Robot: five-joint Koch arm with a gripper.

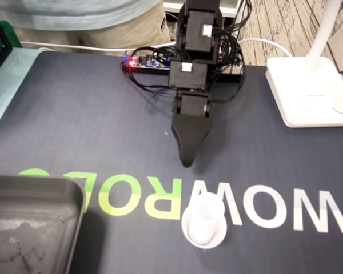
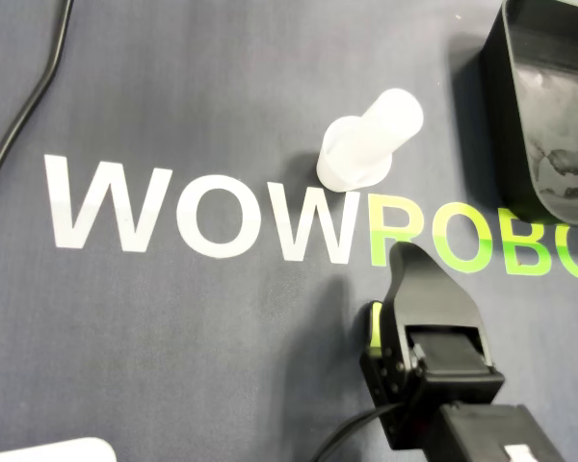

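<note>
Black plastic pincer of the arm sits at frame centre in the fixed view, tip pointing down at the dark grey mat on the table. Only one tapered tip shows in either view, so I cannot tell whether it is open or closed; nothing is visibly held. In the overhead view the pincer comes in from the lower right, with its tip on the green R of the printed lettering.

Translucent white plastic cylinder with a wider round base stands upright in the lower centre of the fixed view, on the white W letters, below the pincer tip and apart from it. The overhead view shows the cylinder in the upper centre, just above the last W, not touching the pincer.

Dark grey plastic tray is at lower left in the fixed view and upper right overhead, apart from the cylinder. White flat lamp base is at right. Small circuit board with a red light lies behind the arm. Black cable runs at upper left overhead.
</note>
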